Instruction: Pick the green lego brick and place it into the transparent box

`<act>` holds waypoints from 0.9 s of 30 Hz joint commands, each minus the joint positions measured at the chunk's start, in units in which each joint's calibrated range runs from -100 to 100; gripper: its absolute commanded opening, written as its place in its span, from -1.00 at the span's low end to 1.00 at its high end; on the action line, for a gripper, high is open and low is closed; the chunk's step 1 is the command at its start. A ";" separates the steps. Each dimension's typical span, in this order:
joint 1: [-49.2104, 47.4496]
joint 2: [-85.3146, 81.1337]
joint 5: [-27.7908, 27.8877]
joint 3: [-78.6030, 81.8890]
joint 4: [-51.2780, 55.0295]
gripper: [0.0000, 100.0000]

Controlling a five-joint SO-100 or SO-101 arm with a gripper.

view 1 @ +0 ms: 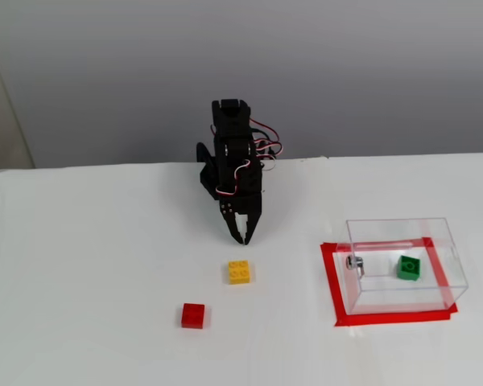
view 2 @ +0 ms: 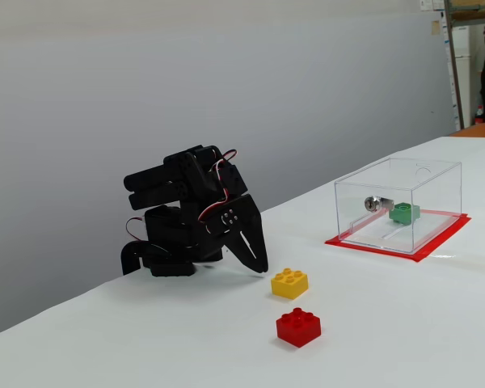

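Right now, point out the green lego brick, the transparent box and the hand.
green lego brick [view 1: 409, 268], a fixed view, on its studded top.
transparent box [view 1: 398, 226], a fixed view, on its upper far rim.
hand [view 1: 245, 238], a fixed view, midway between the fingertips.

Yellow brick [view 1: 240, 272]: sits on the white table [view 1: 80, 265], studs up; 4 studs show in the side-on fixed view [view 2: 289, 283].
Red brick [view 1: 193, 315]: near the yellow one, lower left of it in the high fixed view; in front of it in the side-on view [view 2: 298, 326]; the 2 are apart.
Red tape [view 1: 328, 277]: a rectangular outline stuck flat on the table.
Wall [view 1: 346, 72]: plain grey, behind the table.
Far right of side-on view: possibly a metal rack [view 2: 453, 56], too cropped to tell.
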 commanded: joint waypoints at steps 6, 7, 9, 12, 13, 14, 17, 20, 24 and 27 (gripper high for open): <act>0.17 -0.51 0.06 -1.51 0.30 -0.97; 0.17 -0.51 0.06 -1.51 0.30 -0.97; 0.17 -0.51 0.06 -1.51 0.30 -0.97; 0.17 -0.51 0.06 -1.51 0.30 -0.97; 0.17 -0.51 0.06 -1.51 0.30 -0.97; 0.17 -0.51 0.06 -1.51 0.30 -0.97; 0.09 -0.51 0.06 -1.51 0.30 -0.97; 0.09 -0.51 0.06 -1.51 0.30 -0.97; 0.09 -0.51 0.06 -1.51 0.30 -0.97; 0.09 -0.51 0.06 -1.51 0.30 -0.97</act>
